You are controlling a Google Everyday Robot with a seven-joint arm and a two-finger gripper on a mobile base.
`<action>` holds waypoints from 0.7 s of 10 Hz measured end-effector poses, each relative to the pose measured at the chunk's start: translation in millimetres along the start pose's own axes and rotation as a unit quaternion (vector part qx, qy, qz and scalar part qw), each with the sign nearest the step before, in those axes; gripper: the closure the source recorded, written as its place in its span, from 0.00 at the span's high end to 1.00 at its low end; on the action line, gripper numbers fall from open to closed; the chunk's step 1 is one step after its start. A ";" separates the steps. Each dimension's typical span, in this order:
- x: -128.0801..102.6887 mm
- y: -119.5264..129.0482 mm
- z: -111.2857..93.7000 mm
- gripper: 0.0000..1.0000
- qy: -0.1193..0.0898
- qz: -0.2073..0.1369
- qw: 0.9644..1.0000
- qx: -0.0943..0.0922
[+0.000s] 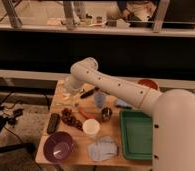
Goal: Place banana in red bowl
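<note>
Wooden table (58,106) below dark wall. My gripper (72,90) over table's 10 o'clock corner, jaws spread, nothing held. Banana (64,96) just beside it, approx 8 o'clock; long axis unclear. Red bowl (147,83) well apart, 3 o'clock.

1. A wooden counter (80,146) is seen from the centre down toward 6 o'clock.
2. Behind it, toward 12 o'clock, a dark panel (41,50) is stretched across the full width.
3. The panel is bounded by a pale ledge (21,74) below and a pale rail (31,28) above.
4. Upright posts (11,12) are set on the rail at 11, 12 and 1 o'clock.
5. Speckled floor (28,131) is shown at 8 o'clock, crossed by dark cables (8,116).
6. The room is dimly and warmly lit.
</note>
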 end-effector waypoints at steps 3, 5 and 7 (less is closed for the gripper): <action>31.4 -8.1 23.9 0.80 0.030 -0.009 0.999 -0.017; 32.1 -12.8 30.0 0.80 0.041 -0.025 0.999 -0.019; 34.1 -12.1 29.1 0.80 0.042 -0.025 0.999 -0.019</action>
